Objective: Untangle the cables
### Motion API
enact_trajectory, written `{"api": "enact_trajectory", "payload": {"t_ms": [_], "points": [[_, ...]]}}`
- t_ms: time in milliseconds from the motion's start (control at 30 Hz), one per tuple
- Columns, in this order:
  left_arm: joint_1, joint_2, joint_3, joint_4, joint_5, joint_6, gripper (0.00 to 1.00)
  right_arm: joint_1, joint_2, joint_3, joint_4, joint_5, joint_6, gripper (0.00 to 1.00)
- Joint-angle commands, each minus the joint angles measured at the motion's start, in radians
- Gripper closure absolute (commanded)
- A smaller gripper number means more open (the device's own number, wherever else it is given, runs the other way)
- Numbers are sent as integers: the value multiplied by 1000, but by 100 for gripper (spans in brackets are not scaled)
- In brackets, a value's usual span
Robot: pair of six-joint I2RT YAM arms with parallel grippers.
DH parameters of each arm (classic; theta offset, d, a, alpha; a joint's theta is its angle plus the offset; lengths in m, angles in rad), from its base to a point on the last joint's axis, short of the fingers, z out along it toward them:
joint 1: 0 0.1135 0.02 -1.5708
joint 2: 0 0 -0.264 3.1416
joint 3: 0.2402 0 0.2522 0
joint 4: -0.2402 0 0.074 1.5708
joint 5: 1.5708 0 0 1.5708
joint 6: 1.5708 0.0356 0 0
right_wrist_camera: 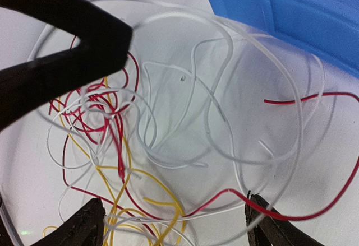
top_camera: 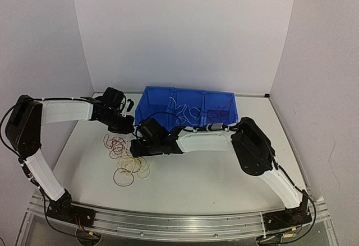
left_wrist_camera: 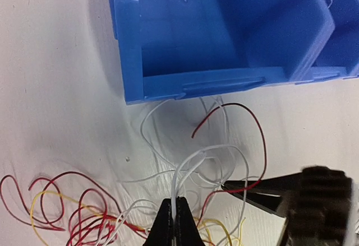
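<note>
I am watching the cables (top_camera: 127, 157) lying in a loose heap of white, yellow and red loops on the table (top_camera: 213, 181), just in front of the left end of the blue bin (top_camera: 147, 107). Both claws are reaching into the far edge of that heap, close beside each other.

The left claw (left_wrist_camera: 174, 205) is pressing its fingers together and pinching one white cable (left_wrist_camera: 178, 181). That cable is rising from the tips, arching over and dropping back into the tangle. The rest of the heap is spreading out around this claw. Red and yellow curls are lying to its left in its wrist view, and more white loops and one long red arc are lying between it and the bin wall.

The right claw (right_wrist_camera: 174, 201) is hanging spread wide over the heap. White, red and yellow strands are lying in the gap between its fingers. One red strand is running just past the fingertip on the right of its wrist view, and I cannot tell whether the two are touching. In the left wrist view, this claw's tips are sitting just to the right of the pinched white loop.

More cables are lying inside the bin: white curls (top_camera: 188, 111) in the middle compartment and red curls (top_camera: 220, 111) in the right one.
</note>
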State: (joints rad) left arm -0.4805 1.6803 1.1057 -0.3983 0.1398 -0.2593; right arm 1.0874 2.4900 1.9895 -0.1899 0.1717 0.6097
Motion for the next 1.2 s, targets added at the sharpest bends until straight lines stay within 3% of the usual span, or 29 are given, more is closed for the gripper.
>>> {"api": "enact_trajectory", "payload": {"t_ms": [0, 33, 100, 133, 167, 433, 667, 833, 1033, 1167], "points": [[5, -94, -36, 0, 59, -90, 100, -1, 67, 67, -12, 42, -22, 25], [6, -108, -40, -3, 57, -96, 100, -1, 67, 61, -12, 44, -20, 37], [6, -130, -43, -8, 50, -105, 100, -1, 50, 27, -13, 52, -9, 77], [5, -142, -43, -14, 38, -109, 100, -1, 25, -5, -13, 59, -4, 92], [5, -155, -40, -26, 15, -116, 100, 0, -7, -46, -13, 66, -4, 99], [6, -220, 62, -189, -359, -246, 100, -24, -443, -632, -15, 273, -43, 100], [10, -220, 139, -269, -556, -314, 100, -201, -748, -1052, -82, 295, 63, 100], [12, -220, 159, -281, -574, -304, 100, -313, -891, -1187, -177, 362, 63, 100], [12, -230, 145, -219, -457, -251, 100, -349, -962, -1210, -227, 395, 29, 100], [13, -243, 177, -255, -544, -270, 100, -403, -968, -1194, -367, 475, 48, 100]]}}
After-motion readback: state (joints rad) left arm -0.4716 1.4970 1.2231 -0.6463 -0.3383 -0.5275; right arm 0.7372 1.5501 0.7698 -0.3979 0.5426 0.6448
